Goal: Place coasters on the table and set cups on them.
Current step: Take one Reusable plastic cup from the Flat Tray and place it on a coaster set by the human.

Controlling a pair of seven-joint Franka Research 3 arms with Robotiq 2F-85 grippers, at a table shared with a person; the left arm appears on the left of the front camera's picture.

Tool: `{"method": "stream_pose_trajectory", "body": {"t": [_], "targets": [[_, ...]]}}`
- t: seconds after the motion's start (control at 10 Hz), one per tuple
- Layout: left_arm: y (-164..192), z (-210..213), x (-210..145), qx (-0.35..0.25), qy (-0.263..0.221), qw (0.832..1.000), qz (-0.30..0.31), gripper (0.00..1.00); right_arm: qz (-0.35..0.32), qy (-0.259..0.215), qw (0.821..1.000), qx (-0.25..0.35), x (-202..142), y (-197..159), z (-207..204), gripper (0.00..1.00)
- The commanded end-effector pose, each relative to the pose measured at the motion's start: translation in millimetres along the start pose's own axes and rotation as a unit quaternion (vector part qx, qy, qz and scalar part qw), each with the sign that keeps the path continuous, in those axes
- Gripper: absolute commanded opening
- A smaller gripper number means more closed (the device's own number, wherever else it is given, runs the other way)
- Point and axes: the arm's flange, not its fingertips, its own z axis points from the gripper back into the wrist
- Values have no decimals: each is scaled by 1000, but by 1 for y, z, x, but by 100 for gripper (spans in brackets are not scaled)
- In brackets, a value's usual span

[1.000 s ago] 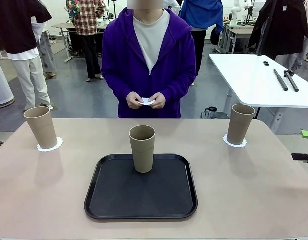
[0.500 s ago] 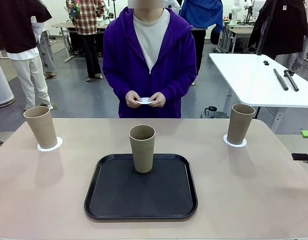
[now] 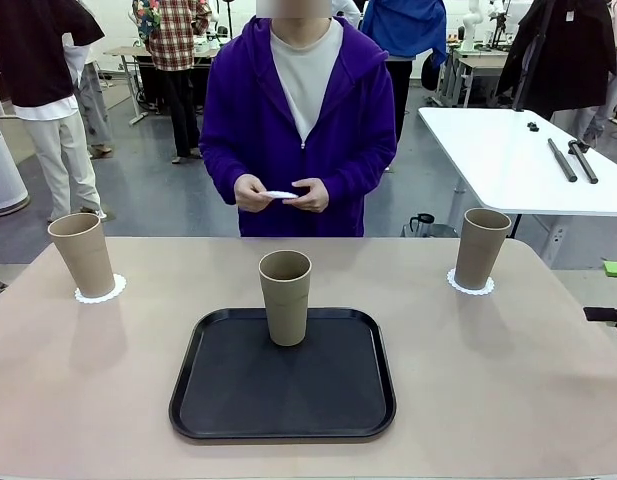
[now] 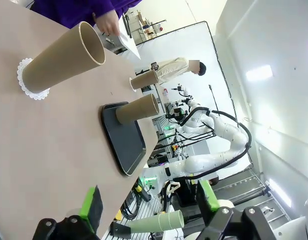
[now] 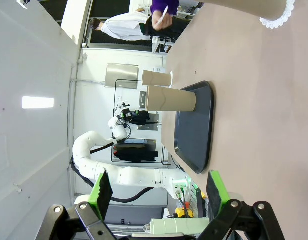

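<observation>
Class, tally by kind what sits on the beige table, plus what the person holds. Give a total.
Cups: 3 – left cup, middle cup, right cup
Coasters: 3 – left coaster, right coaster, held coaster
Tray: 1
Total: 7

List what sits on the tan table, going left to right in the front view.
left cup on the left coaster → black tray with the middle cup standing on it → right cup on the right coaster
</observation>
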Motion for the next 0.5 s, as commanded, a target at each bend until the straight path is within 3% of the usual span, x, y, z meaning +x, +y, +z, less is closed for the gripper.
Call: {"method": "stream_pose_trajectory", "body": {"t": [0.0, 0.4], "targets": [[-1, 2, -1, 0, -1, 1000, -1, 100, 4, -1, 1000, 4, 0, 1, -1, 100], [-1, 2, -1, 0, -1, 1000, -1, 100, 4, -1, 1000, 4, 0, 1, -1, 100]]}}
